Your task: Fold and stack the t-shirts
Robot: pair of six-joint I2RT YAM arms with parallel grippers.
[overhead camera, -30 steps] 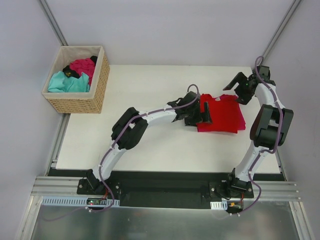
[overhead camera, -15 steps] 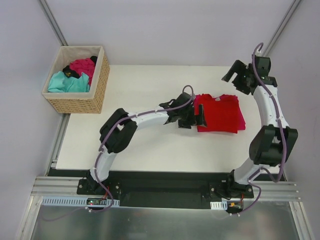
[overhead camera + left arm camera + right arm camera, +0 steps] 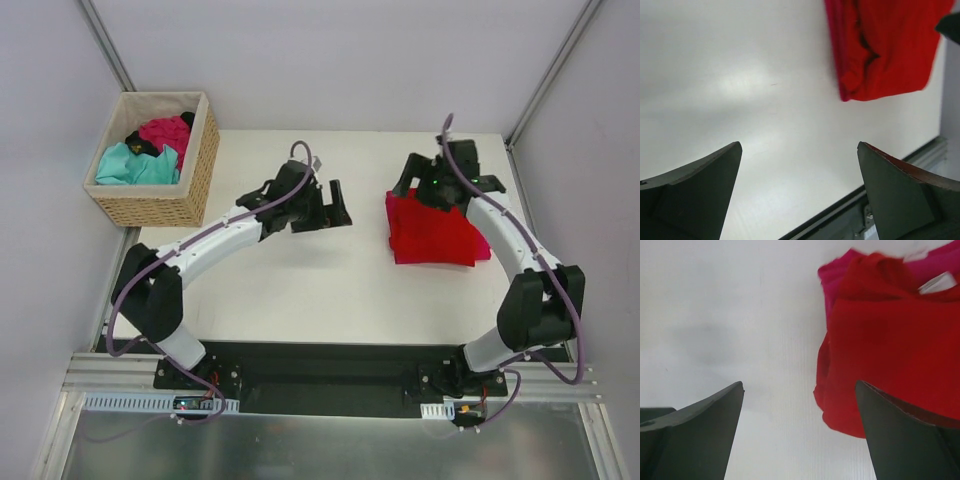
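Bright diffuse light, faint shadows, soft-focus wrist views

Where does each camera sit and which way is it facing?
Top external: above and behind the bases, looking down on the table; both arms, left gripper, right gripper.
Left wrist: on that wrist, facing down at table and red t-shirt; open fingers at bottom.
Right wrist: on that wrist, facing down at the red t-shirt; open fingers at bottom.
Shared: all three see the red t-shirt.

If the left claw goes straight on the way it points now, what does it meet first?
The left claw would probably meet the bare table first; the red shirt lies off to the side.
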